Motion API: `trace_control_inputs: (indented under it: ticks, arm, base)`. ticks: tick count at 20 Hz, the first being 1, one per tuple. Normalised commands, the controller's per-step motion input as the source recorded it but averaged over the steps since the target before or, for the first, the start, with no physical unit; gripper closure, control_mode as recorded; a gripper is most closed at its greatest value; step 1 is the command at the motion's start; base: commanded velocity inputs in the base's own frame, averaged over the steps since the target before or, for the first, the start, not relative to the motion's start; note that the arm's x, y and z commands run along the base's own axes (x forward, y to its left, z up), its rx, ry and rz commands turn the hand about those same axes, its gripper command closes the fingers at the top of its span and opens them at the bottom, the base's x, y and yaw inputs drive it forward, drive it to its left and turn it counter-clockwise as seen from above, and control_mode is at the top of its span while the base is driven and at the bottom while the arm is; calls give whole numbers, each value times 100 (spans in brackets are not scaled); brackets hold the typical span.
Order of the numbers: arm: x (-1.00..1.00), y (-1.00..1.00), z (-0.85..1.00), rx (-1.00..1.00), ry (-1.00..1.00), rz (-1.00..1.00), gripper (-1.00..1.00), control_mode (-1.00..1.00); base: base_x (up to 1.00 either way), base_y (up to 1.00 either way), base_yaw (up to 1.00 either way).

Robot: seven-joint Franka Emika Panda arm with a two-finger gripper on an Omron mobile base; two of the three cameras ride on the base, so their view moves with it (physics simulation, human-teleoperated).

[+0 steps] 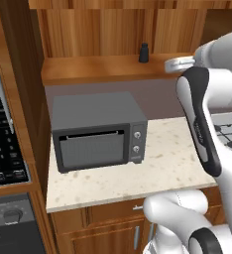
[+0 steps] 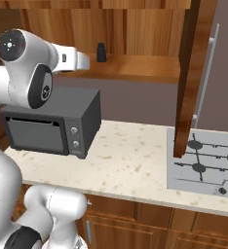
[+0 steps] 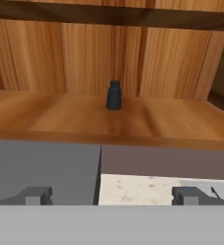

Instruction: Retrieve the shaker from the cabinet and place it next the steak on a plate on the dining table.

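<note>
Kitchen: toaster oven [image 1: 98, 131], stovetop [image 2: 206, 165], speckled stone counter [image 2: 135, 160], wooden cabinet [image 1: 113, 69].

The cabinet [image 1: 78, 30] shelf [image 3: 61, 115] carries the shaker [image 3: 114, 95], upright near its back wall. Below, the speckled surface [image 1: 172, 163] carries a grey toaster oven [image 1: 98, 129] and a stovetop [image 2: 208, 165].

Light is even and soft across all three views, with no glare. The cabinet [image 1: 103, 30] back panel glows warm and bright, while its underside casts a dim band on the wall below the shelf. The shaker [image 3: 114, 95] throws only a faint shadow. The toaster oven [image 1: 98, 130] front is darker than its top. Edges look slightly soft and low in detail, with no lens distortion.
</note>
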Motion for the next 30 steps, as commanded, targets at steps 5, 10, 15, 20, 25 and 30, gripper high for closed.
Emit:
trace_control_inputs:
  ticks: [5,10,15,20,25,30]
  arm:
    - [47,0,0,0,0,0,-100,-100]
    - [48,0,0,0,-2,0,-100,-100]
    - [51,0,0,0,-4,0,-100,-100]
    - [51,0,0,0,-5,0,-100,-100]
    - [51,0,0,0,3,1,-100,-100]
    - [46,0,0,0,2,0,-100,-100]
  base:
    - [0,0,0]
    - [0,0,0]
    - [0,0,0]
    - [0,0,0]
    - [0,0,0]
    - [0,0,0]
